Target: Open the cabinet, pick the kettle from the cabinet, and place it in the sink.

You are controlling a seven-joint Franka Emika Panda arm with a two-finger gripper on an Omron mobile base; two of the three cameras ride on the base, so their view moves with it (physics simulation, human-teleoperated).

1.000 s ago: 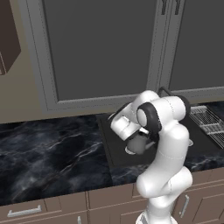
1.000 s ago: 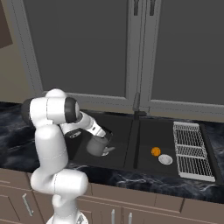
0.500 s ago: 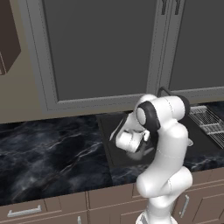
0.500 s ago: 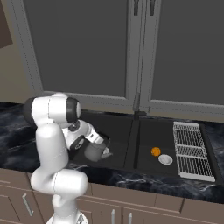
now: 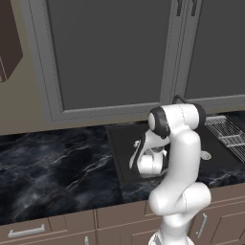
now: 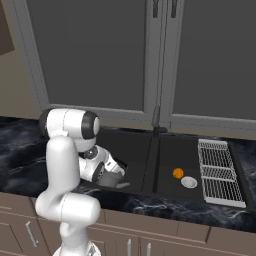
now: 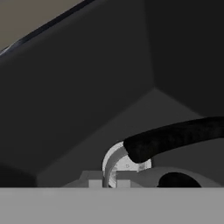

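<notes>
While the white arm bends low over the front edge of the black marbled bench (image 5: 57,162), the grey rounded kettle (image 6: 111,179) sits down inside the left part of the dark matte rectangular sink (image 6: 165,165), directly under the gripper (image 6: 116,176), at the end of the lowered wrist. In the hand view the kettle's thick black curved handle (image 7: 175,138) crosses right in front of the jaws, above a pale round drain of the sink (image 7: 127,165), with the sink's dark walls and floor behind it. The jaws stand almost fully closed, drawn in narrow at the kettle's handle; whether they truly clamp it or merely touch it cannot be told from these views. In the right part of the sink lie a small orange round object (image 6: 178,173) and, just beside it, the small round silver drain disc (image 6: 189,182). To the right of the basin rests a grey wire dish rack (image 6: 218,172), touching the sink's edge. A slim dark tap (image 6: 156,120) rises behind the middle of the sink. At the upper left corner of the left base view hangs the brown wooden wall cabinet (image 5: 8,43), well apart from the arm.
</notes>
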